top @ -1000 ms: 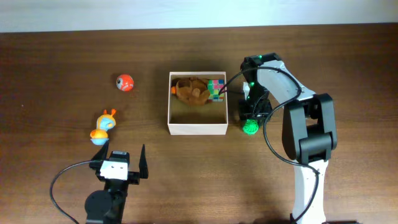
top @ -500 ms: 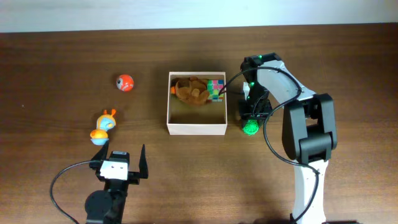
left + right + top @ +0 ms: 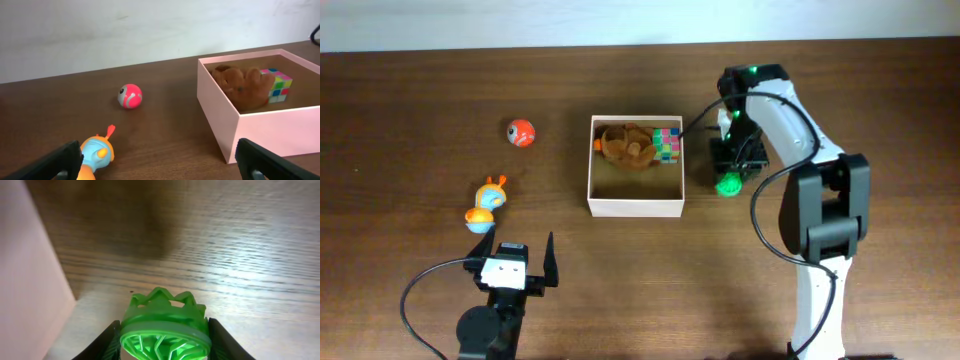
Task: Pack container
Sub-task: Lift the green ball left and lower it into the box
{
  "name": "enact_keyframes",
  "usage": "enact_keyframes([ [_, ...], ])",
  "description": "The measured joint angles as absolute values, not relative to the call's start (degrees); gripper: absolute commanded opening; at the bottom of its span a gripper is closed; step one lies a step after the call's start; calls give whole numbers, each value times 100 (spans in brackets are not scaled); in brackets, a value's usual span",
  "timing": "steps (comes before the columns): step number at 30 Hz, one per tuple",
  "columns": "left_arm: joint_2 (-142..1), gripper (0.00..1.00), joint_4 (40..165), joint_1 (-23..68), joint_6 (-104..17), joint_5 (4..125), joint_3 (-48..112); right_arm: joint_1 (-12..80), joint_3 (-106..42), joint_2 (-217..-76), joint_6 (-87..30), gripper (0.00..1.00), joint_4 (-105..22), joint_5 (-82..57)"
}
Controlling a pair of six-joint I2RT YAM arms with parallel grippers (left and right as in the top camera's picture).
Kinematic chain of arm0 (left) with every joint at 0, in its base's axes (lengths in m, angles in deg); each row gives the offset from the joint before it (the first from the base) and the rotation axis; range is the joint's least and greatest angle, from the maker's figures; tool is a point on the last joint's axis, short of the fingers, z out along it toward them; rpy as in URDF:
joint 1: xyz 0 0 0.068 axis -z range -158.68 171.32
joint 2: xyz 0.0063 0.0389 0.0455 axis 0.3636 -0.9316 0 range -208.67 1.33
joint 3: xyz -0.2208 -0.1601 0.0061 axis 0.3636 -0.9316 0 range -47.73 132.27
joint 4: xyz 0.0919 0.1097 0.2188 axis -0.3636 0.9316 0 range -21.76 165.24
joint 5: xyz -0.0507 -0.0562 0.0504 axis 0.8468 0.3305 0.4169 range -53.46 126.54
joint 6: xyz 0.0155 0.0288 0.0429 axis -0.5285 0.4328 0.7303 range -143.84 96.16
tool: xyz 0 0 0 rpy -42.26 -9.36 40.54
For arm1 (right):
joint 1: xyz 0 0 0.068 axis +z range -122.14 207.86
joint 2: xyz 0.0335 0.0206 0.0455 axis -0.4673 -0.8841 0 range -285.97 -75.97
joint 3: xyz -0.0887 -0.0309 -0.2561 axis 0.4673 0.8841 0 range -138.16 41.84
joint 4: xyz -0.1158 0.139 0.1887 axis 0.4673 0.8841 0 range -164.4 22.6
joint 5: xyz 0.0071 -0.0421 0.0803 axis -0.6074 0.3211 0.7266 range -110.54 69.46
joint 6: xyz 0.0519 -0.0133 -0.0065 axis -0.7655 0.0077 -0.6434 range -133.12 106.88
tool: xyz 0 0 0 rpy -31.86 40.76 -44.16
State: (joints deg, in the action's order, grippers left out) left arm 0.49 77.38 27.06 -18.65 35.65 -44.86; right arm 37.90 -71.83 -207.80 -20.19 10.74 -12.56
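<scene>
Right arm has swung toward the far edge, and the green toy now sits just off the container's right wall, pinched between the right gripper's fingers. Left gripper is spread wide, holding nothing. Danger here: cross too low and the toy clips that rim, shoving the box or popping free. Brown plush and colour cube crowd the far end; only the near half offers room.

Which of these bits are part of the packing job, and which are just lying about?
Part of the job: box; green toy gripped in right pincer beside it; brown plush and coloured cube already inside.
Lying about for now: red ball and orange-and-blue toy left of the box, probably packed later; left pincer, open and idle.
</scene>
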Motion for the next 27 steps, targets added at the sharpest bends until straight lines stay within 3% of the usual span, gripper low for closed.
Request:
enact_keyframes([
  [14, 49, 99, 7741, 2706, -1865, 3565, -4486, 3974, -9611, -20767, -1713, 41, 2261, -1317],
  [27, 49, 99, 7741, 2706, -1865, 3565, -4486, 5786, -9681, -20727, -1694, 41, 2119, -1441],
])
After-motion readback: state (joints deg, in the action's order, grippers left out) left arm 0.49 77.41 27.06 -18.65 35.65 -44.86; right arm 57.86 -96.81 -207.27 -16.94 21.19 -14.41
